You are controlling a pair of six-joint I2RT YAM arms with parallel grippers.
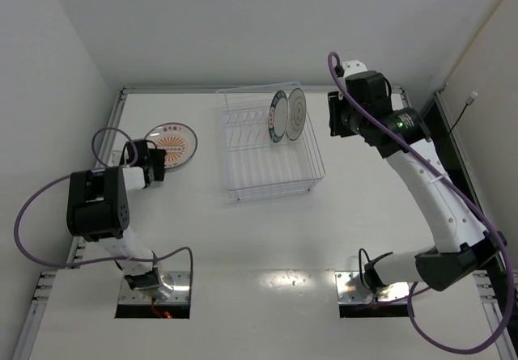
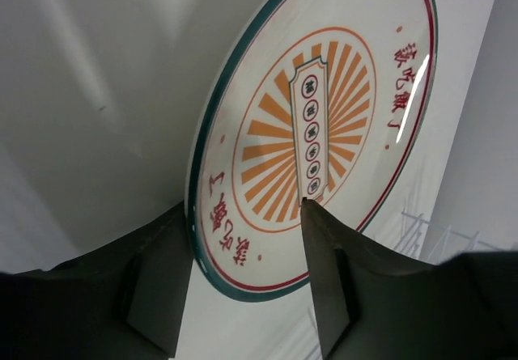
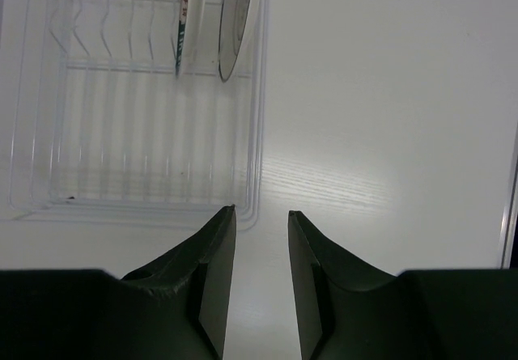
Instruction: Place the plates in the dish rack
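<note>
Nearest in the top external view, both arm bases sit at the near edge of the bench [image 1: 267, 247]. Right at the tips of the left tool [image 1: 155, 164], the sunburst plate [image 1: 171, 145], white with an orange rayed centre, lies flat on the bench, outside any container. To the left of the right tool [image 1: 332, 114] stands the dish rack [image 1: 251, 166], a pale wire basket. It holds two plates upright on edge in the corner nearest that tool: the dark-rimmed plate [image 1: 278, 116] and, just beside it on the tool's side, the ringed plate [image 1: 297, 112]. That makes three plates, one rack and two tools.

From the left wrist, the dark fingers [image 2: 324, 279] of the left tool [image 2: 243, 206] fill the bottom. They are set wide apart and straddle the near rim of the sunburst plate [image 2: 316, 125], one over its face and the other outside its edge, without pinching it. This view shows most clearly the plate's green edge, thin red ring and red characters around the rim.

From the right wrist, the right tool [image 3: 261, 212] holds nothing, its fingers a narrow gap apart above bare bench. The dish rack [image 3: 257, 133] lies ahead and to the left, with its rows of tines plain to see. The dark-rimmed plate [image 3: 183, 20] and the ringed plate [image 3: 236, 20] stand at its far end, seen edge-on and cut off by the top of the frame.
</note>
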